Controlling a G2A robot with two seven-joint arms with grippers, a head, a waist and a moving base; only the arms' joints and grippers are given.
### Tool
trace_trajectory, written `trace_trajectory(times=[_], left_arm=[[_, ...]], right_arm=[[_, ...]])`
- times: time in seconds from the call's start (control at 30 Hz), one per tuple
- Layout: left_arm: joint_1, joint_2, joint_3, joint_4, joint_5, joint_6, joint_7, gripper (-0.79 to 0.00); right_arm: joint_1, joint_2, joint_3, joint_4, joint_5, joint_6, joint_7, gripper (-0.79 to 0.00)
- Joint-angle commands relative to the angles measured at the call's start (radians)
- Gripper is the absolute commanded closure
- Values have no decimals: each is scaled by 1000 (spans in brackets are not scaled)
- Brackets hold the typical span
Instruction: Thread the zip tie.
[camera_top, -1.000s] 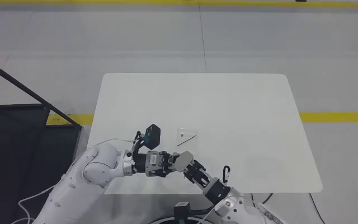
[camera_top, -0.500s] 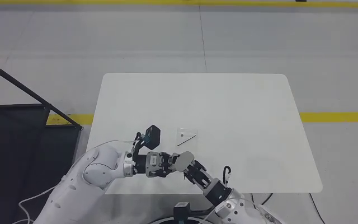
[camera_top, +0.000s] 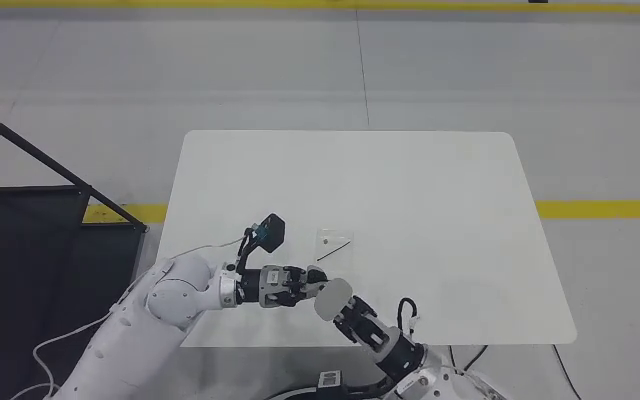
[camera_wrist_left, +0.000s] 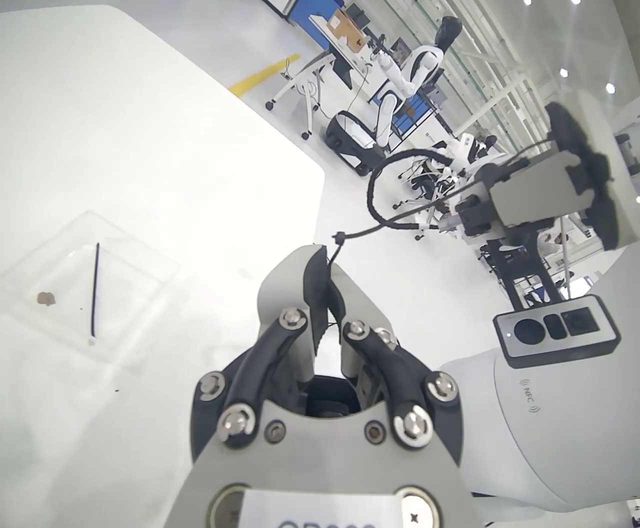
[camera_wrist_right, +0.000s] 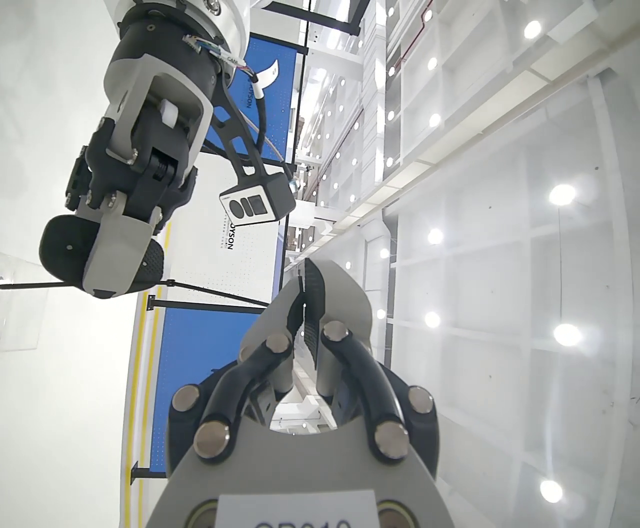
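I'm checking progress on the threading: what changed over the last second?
The left pincer edged away from the right pincer and its wrist rolled, tipping its camera. The right pincer slid slightly toward the near edge of the table. Both are shut on the zip tie stretched between them; the spare zip tie on the clear plastic sheet hasn't moved.

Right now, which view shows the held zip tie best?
The right wrist view: the zip tie spans clearly from the left gripper to the right gripper. The left wrist view shows its head end and bend; the top view barely shows it.
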Motion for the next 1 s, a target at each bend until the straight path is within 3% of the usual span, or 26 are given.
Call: trace_trajectory(times=[0.0, 0.33, 0.57, 0.7, 0.87, 0.97], left_arm=[[-6, 0, 3, 4, -17, 8, -11, 0], [-22, 1, 9, 18, -50, 17, -36, 0], [-34, 3, 19, 25, -76, 39, -91, 0], [-52, 6, 28, 41, -107, 13, -154, 0], [-71, 11, 17, 56, -160, -24, -204, 0], [-70, 15, 4, 56, -182, -35, -201, 0]], right_arm=[[-8, 5, 5, -3, 0, 20, -7, 0], [-29, 18, 23, -6, 0, 37, -25, 0], [-28, 18, 13, 4, 49, 106, -187, 0], [-6, 18, 47, 48, 196, 161, -318, 0], [53, 18, 97, 154, 479, 253, -587, 0], [64, 20, 121, 191, 616, 252, -720, 0]])
